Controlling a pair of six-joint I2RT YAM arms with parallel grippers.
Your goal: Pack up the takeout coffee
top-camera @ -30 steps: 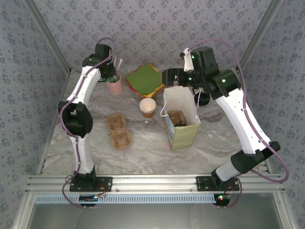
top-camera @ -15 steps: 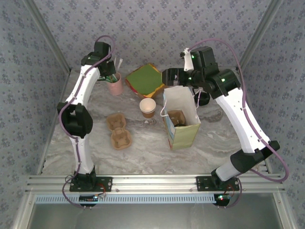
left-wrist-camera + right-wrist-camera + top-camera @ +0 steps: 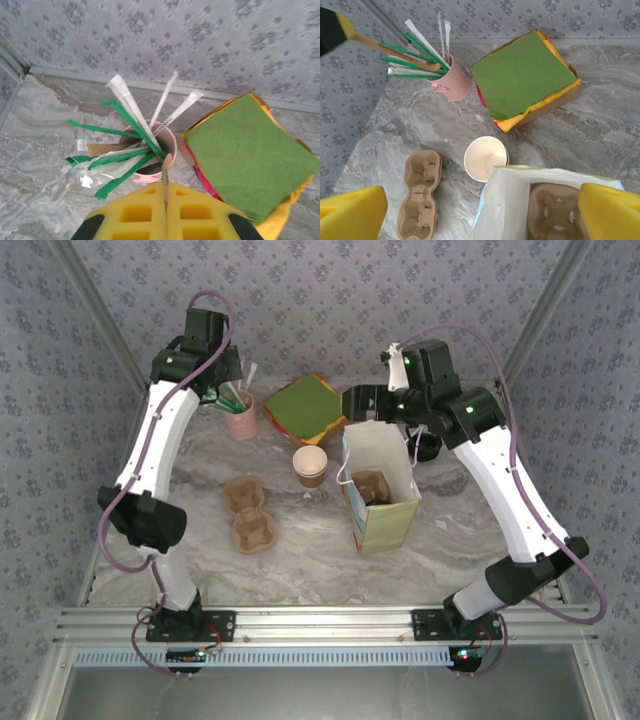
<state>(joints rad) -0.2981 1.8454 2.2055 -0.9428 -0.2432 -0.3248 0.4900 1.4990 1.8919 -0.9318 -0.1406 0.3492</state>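
Left gripper [image 3: 165, 186] is clamped on a thin wooden stirrer [image 3: 166, 169] above the pink cup [image 3: 148, 176], far left of the paper bag [image 3: 502, 200]. Its wrist view shows the pads pressed together on the stick. Right gripper [image 3: 480, 210] hangs with fingers wide apart over the bag's mouth, and the right wrist view shows a cup carrier [image 3: 552, 210] inside. Print on the straw wrappers [image 3: 169, 121] is too small to read. In the top view, the takeout coffee [image 3: 430, 447] is a dark lid just beyond the bag's far right corner, mostly hidden under the right arm.

No word, brand or number can be read anywhere; the only lettering is faint dark print along a white paper straw wrapper [image 3: 175, 112] in the small pink cup [image 3: 149, 175] far left, too small to decipher.
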